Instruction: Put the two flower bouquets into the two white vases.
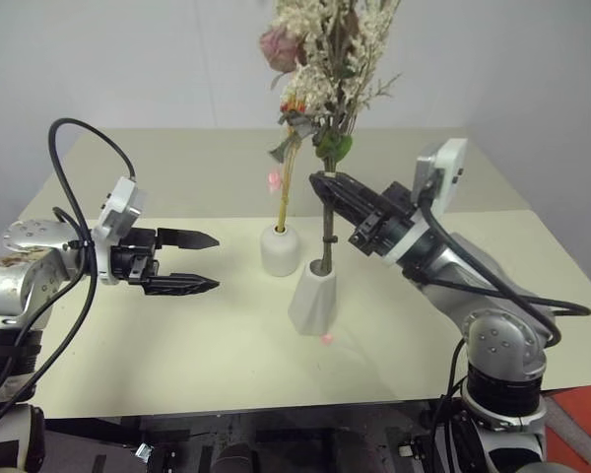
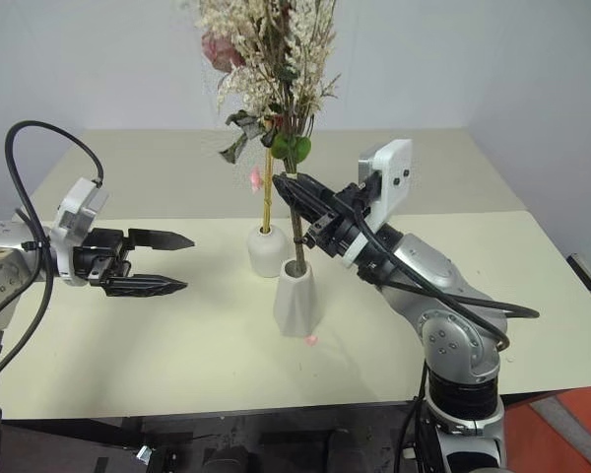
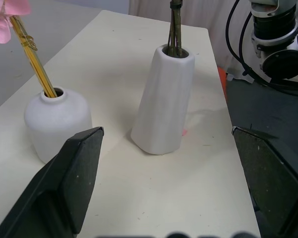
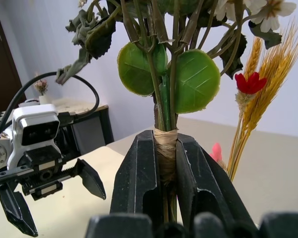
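The slim bouquet of yellow stalks (image 1: pixel 288 187) stands in the short round vase (image 1: pixel 280 250) at mid table. Just in front, the taller tapered vase (image 1: pixel 312 301) holds the dark stem ends of the bushy white-and-green bouquet (image 1: pixel 327 59). My right gripper (image 1: pixel 325 183) is shut on that bouquet's tied stems (image 4: pixel 165 144), above the vase mouth (image 3: pixel 174 51). My left gripper (image 1: pixel 209 262) is open with nothing in it, hovering to the left of both vases.
The cream table (image 1: pixel 177 335) has free room on both sides of the vases. A small pink bit (image 1: pixel 326 338) lies by the tall vase's base. The table's front edge is close to me.
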Robot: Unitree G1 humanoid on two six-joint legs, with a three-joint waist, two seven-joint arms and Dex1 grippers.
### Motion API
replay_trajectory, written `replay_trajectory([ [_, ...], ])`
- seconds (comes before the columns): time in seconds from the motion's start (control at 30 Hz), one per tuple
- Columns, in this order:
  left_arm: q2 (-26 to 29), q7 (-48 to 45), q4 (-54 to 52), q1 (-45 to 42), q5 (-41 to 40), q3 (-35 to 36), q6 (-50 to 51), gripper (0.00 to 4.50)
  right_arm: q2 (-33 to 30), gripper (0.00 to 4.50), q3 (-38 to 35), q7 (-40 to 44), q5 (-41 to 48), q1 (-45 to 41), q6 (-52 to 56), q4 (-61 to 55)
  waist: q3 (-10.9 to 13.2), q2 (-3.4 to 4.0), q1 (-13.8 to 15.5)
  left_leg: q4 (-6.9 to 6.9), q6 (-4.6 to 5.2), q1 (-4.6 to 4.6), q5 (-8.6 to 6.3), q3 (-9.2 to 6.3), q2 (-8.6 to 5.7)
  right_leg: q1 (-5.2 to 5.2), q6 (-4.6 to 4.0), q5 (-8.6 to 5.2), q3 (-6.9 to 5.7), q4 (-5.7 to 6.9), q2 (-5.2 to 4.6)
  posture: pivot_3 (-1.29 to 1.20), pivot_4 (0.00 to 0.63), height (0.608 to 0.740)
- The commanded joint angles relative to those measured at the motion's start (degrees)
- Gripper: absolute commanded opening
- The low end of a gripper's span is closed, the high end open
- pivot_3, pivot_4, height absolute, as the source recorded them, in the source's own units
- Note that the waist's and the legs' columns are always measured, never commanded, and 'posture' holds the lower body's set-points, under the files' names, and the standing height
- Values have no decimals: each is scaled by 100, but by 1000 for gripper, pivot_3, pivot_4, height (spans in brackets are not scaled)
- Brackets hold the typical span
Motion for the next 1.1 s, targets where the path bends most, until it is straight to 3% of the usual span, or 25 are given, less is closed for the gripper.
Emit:
replay_trajectory([
  [0.03, 46, 7, -168, -30, -86, 175, -28, 4500, 34, 232, 60, 74, -140, 36, -295, -27, 0, 0, 0, 0, 0, 0, 0, 0, 0, 0, 0, 0, 0, 0, 0, 0, 150, 740],
  [0.6, 16, 37, -159, -45, -75, 144, -44, 4500, 152, 232, 547, 325, -783, 646, -572, 145, 0, 0, 1, 0, 0, 0, 0, 0, 0, 0, 0, 0, 0, -1, 1, 0, 150, 740],
  [1.03, -24, 59, -75, -97, -20, 95, -73, 4500, -168, 4435, 304, 718, -680, 1427, -724, -355, 0, 0, 4, 1, 0, 1, 0, 0, 0, 2, 1, -1, 0, -1, 0, 0, 150, 740],
  [1.1, -33, 58, -63, -112, -14, 85, -74, 4500, -238, 4475, 243, 784, -670, 1487, -745, -394, 0, 0, 1, 1, 0, 2, 0, 0, -1, 2, 0, -1, 0, 0, 1, 0, 150, 740],
])
